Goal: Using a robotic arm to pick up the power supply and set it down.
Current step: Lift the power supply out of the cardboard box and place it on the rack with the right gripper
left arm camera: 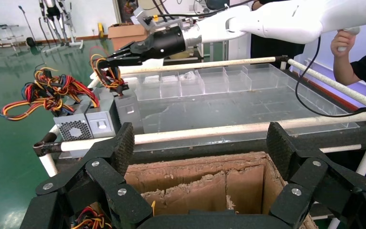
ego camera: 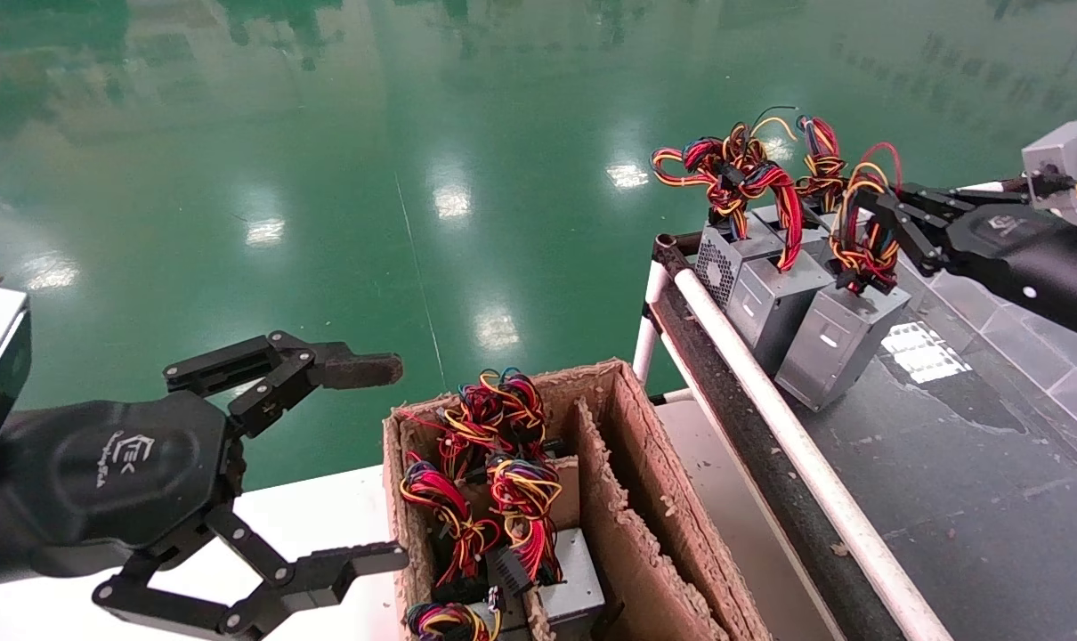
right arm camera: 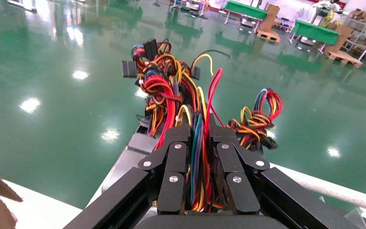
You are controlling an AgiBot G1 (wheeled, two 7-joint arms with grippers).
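The small grey metal power supply stands tilted on the dark conveyor surface near its far left corner, leaning against two similar grey units just beside it; the farthest of those shows a perforated vent grille. A looped bundle of red, yellow, orange and blue wires rises from its top. The black right gripper, reaching in from the right on the robotic arm with its grey wrist box, has its two linked fingers pinched shut on that wire bundle, as the right wrist view shows, with the wires squeezed between the fingers. A white tube rail runs along the conveyor's near edge. Below it stands a brown cardboard box with a divider, one compartment holding more wired units. The black left gripper hovers beside that box over the white table, its fingers spread wide, holding nothing.
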